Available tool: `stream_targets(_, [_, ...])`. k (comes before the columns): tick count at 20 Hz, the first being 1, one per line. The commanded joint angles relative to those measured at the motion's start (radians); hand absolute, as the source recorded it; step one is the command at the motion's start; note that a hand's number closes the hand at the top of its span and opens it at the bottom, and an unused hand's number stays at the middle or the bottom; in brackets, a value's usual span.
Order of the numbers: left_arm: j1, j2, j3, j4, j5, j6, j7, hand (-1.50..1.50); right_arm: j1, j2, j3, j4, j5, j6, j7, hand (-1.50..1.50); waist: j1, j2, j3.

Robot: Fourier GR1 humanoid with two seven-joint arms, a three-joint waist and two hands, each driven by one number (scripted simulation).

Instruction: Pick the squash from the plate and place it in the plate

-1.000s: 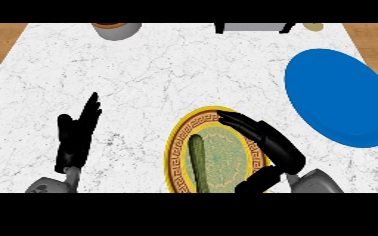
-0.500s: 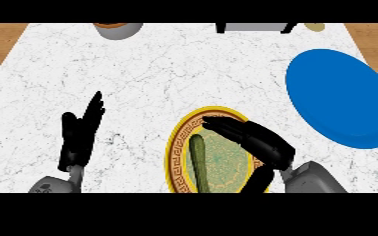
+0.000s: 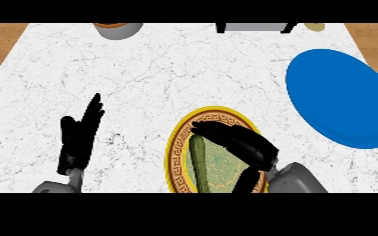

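A long green squash (image 3: 200, 161) lies on a yellow-rimmed patterned plate (image 3: 178, 150) near the counter's front edge. My right hand (image 3: 240, 142) hovers over that plate, fingers stretched out toward the squash's far end, thumb (image 3: 247, 181) low beside it; the fingers are not curled round the squash. A blue plate (image 3: 336, 97) sits at the right edge of the counter. My left hand (image 3: 80, 137) rests open at the lower left, fingers up.
A grey bowl (image 3: 118, 29) stands at the back left. A dark grey object (image 3: 255, 27) and a small pale item (image 3: 315, 27) sit at the back right. White marble counter (image 3: 170, 70) spreads between them.
My right hand has slid left across the patterned plate, its fingertips now reaching the squash's far end. The left hand has hardly moved.
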Motion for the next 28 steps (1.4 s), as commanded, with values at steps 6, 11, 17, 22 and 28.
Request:
stream_targets(6, [0.002,-0.039,0.053,-0.035,-0.078,-0.034,0.053,0.0,0.082,0.079,0.003,0.033,0.127,0.004,-0.044,-1.5,-0.001,0.0,0.0])
stream_targets(11, [0.007,-0.051,0.103,-0.022,-0.071,-0.083,0.026,0.0,0.03,0.124,-0.03,0.152,0.186,-0.017,-0.105,-1.5,0.001,0.001,0.0])
stream_targets(17, [-0.028,-0.095,0.134,-0.016,-0.125,-0.097,0.059,0.0,-0.028,0.203,-0.077,0.147,0.22,0.059,-0.04,1.5,-0.001,0.0,0.0])
stream_targets(22, [-0.004,-0.107,0.141,0.022,-0.119,-0.129,0.004,0.0,0.014,0.203,-0.06,0.189,0.29,-0.096,-0.184,1.5,-0.001,0.0,0.0])
stream_targets(28, [-0.036,-0.081,0.187,-0.008,-0.125,-0.149,0.081,0.0,0.042,0.19,-0.1,0.118,0.324,-0.143,-0.167,1.5,-0.004,-0.001,0.0])
